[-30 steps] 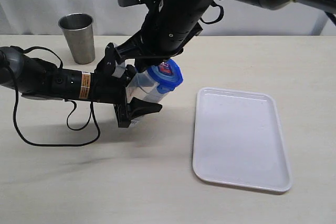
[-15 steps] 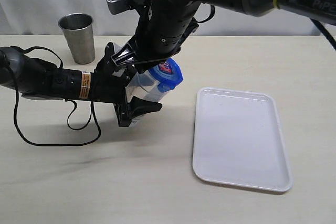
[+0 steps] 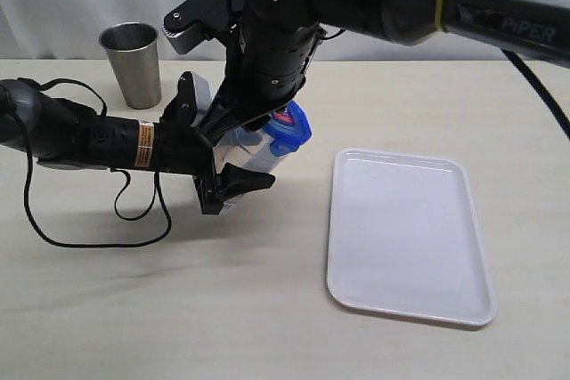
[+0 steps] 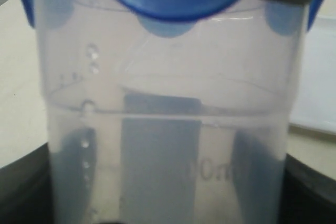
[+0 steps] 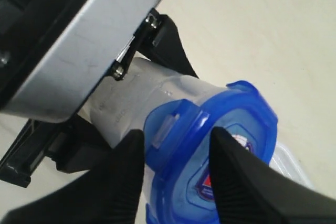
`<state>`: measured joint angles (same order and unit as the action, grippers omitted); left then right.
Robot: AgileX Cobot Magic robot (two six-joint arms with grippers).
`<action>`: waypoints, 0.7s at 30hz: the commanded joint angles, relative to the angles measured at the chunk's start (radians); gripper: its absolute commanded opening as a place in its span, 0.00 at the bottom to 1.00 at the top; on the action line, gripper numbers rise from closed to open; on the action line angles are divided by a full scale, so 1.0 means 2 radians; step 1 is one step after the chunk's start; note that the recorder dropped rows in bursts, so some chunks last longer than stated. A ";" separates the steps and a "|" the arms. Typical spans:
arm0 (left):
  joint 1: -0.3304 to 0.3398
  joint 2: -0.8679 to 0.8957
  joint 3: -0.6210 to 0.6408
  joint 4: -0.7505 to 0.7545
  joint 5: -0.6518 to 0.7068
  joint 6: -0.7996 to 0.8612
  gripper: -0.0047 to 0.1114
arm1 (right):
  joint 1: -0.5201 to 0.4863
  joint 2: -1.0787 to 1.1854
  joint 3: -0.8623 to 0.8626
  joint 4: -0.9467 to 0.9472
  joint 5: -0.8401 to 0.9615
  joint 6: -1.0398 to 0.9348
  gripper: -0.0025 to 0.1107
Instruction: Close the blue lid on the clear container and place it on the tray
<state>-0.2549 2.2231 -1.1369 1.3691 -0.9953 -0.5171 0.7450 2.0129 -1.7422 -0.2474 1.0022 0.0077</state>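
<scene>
Clear container (image 3: 254,156): lid-closing step is in hand. Blue lid (image 3: 292,128) sits on its mouth, and I can't confirm the flaps are snapped.

Left to right:
- Steel cup (image 3: 131,64) stands upright at the back, contents not visible.
- Left gripper (image 3: 233,156) is clamped across the container's body, holding it tilted, lid end up and to the right.
- Container looks empty through the wall. Only the sticker's dark back shows.
- Right gripper (image 5: 177,135) reaches in from above with jaws parted, straddling one flap on the lid's rim. Can't tell if the pads touch it.
- Tray (image 3: 405,246) lies well to the right with nothing on it.

Next, my read: press the flaps down against the left grip and check all four. Then right releases and left sets the container upright on the tray.
</scene>
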 commanded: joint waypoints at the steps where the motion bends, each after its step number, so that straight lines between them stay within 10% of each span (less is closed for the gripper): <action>1: -0.001 -0.004 -0.002 0.012 -0.017 0.012 0.61 | 0.001 0.027 0.016 0.018 0.036 -0.008 0.35; 10: -0.001 -0.004 -0.002 0.012 -0.017 0.012 0.54 | 0.001 0.011 0.006 0.021 0.015 -0.019 0.35; 21: 0.000 -0.004 -0.002 0.025 -0.016 0.013 0.04 | -0.002 -0.073 -0.023 0.053 0.008 -0.039 0.35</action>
<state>-0.2549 2.2231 -1.1369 1.3962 -1.0242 -0.4970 0.7423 1.9296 -1.7792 -0.1499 1.0287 -0.0623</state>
